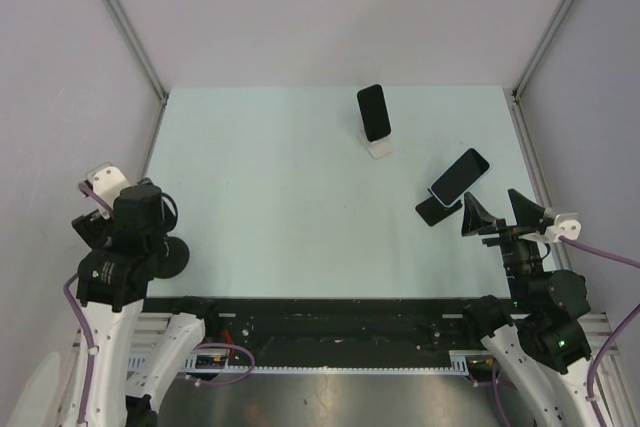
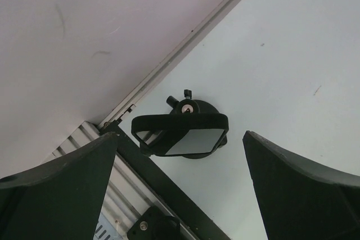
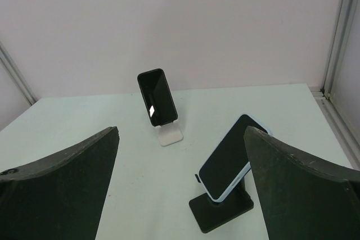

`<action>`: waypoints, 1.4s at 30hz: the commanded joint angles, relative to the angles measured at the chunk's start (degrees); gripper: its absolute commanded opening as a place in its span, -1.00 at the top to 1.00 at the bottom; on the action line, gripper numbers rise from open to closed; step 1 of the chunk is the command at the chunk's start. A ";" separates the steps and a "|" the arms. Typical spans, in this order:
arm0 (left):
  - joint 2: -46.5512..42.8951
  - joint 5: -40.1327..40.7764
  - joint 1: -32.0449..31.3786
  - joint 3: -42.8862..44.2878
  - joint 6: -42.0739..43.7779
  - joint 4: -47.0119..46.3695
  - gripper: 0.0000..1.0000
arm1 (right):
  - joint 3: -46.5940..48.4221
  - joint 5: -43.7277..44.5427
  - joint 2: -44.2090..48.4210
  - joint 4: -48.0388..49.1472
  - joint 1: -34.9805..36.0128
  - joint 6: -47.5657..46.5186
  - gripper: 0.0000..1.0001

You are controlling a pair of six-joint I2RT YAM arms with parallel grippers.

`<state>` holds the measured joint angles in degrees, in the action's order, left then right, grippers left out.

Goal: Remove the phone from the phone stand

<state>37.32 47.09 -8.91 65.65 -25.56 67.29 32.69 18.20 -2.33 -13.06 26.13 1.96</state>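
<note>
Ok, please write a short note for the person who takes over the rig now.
Left gripper: open, empty, at the left edge of the table.
Right gripper: open, empty, close to the light-cased phone on the black stand.
The black phone leans on the white stand, farther back.
Done: nothing; both phones sit on stands.
Left: grasp a phone, lift it off.

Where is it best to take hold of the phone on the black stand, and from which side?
Probably the two long edges near its raised upper end, which stands clear of the black stand. The phone leans back, so the open right gripper, close beside it, should come from above.
</note>
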 commanded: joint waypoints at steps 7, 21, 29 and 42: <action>1.52 5.74 2.05 -3.15 -0.63 -3.12 -1.00 | 2.29 0.70 0.66 0.23 0.76 0.59 -0.99; 1.61 3.09 6.71 -10.10 1.39 -12.26 -1.00 | 2.29 1.05 0.66 0.05 1.29 0.50 -1.00; 0.56 2.83 8.46 -13.26 -0.10 -14.64 -0.96 | 2.29 1.23 0.66 -0.04 1.73 0.42 -0.99; -0.84 4.41 8.73 -14.58 0.16 -16.05 -0.77 | 2.29 1.32 0.66 -0.04 2.43 0.24 -1.00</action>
<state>37.10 49.95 -0.75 51.31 -24.56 53.34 32.82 18.76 -2.28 -13.47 28.05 1.93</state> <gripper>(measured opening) 0.909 0.995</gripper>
